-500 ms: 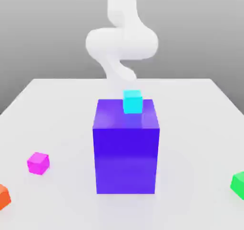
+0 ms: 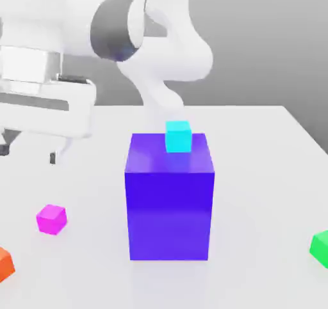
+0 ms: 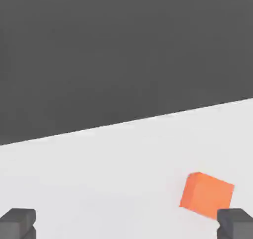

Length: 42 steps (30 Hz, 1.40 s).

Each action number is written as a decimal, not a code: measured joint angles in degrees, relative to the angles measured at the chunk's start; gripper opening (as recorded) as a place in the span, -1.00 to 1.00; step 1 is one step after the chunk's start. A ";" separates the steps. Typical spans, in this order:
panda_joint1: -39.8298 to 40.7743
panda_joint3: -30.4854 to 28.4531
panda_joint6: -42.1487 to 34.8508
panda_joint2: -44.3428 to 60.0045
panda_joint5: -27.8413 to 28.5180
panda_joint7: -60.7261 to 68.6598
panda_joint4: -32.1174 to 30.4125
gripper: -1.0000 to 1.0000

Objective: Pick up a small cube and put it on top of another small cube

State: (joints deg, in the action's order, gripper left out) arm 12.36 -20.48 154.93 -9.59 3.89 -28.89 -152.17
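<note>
Change noted: your end effector (image 2: 29, 153) has swung in on the exterior view's left, out of that frame half a second ago. Its fingers stand wide apart, nothing between them. It hangs above the surface (image 2: 256, 167), nearer the exterior camera than the magenta cube (image 2: 51, 219). The cubes have not shifted. Judgement: you are in the approach, with grasp and stacking both to do; the hand view takes in the orange cube (image 3: 210, 196), so check your aim before descending.

Magenta cube: on the surface, to the exterior view's left of the large blue-purple block (image 2: 169, 215), near the orange cube. Sits flat, yawed off square to the surface's edges, one upright edge turned towards the camera. Equal-sided as far as seen; no long axis. Suggest you match finger yaw to two opposite faces.
</note>
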 joint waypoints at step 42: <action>-16.84 24.91 -2.23 17.18 -4.98 3.05 8.88 -1.00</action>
State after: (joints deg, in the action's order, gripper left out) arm -4.47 4.43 152.70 7.59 -1.08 -25.84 -143.29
